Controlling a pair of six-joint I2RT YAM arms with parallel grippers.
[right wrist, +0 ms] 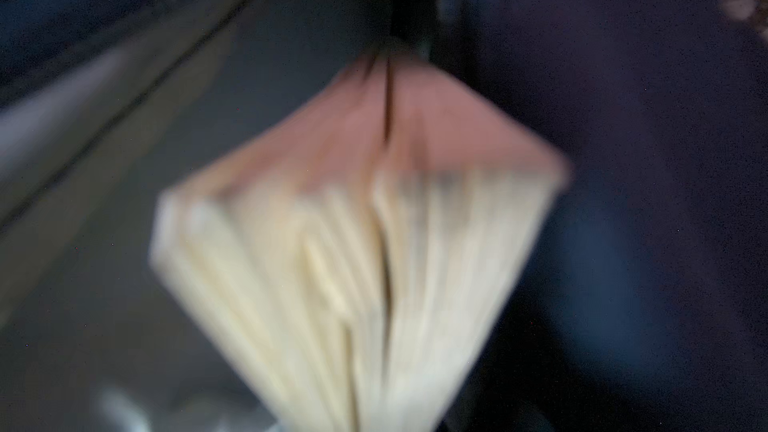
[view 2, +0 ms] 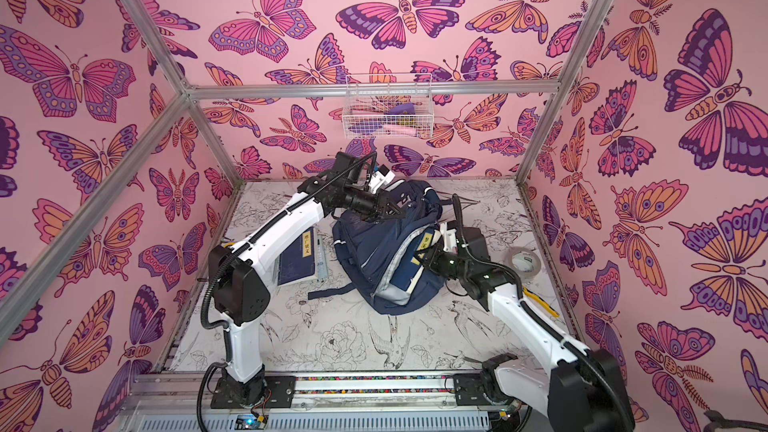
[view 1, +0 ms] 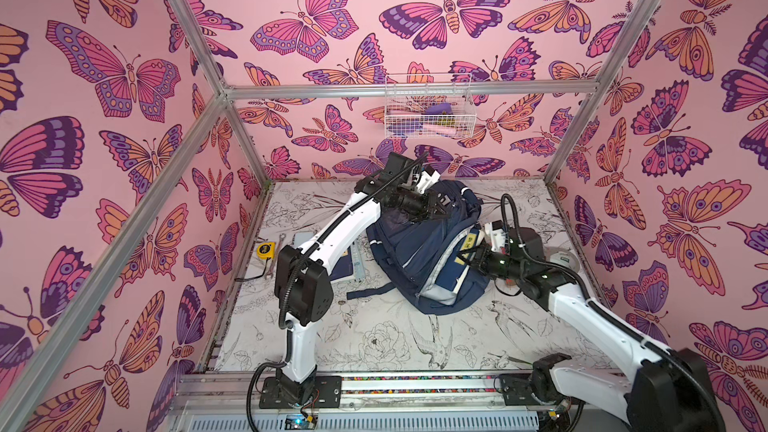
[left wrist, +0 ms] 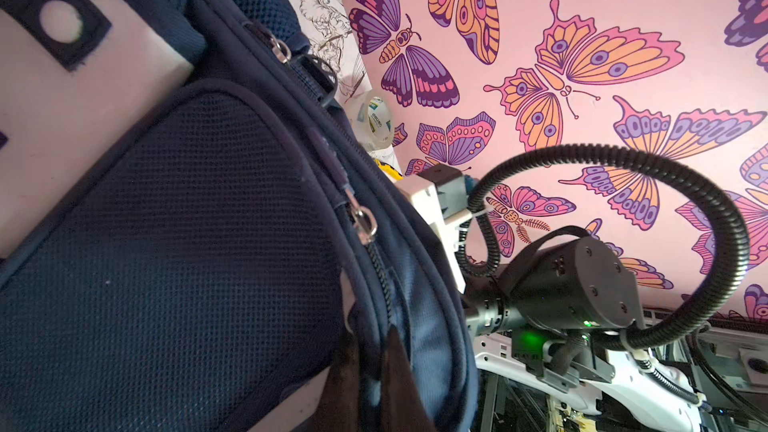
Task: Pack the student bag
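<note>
Top views: student bag lies mid table, mouth facing R arm. Left gripper is pinched shut on its upper fabric. Right gripper looks clamped on a book, half inside.
L wrist: bag cloth fills the left half.
R wrist: blurred, pages fanned. Risk: pages snag on the zip edge, or fabric slips & the mouth collapses.

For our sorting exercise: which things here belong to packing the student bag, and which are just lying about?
Belong: navy striped fabric backpack; navy yellow-labelled book half inside it; likely the matching book and pale blue ruler beside it.
Lying about: round yellow tape measure; clear tape roll; white wire wall basket.
</note>
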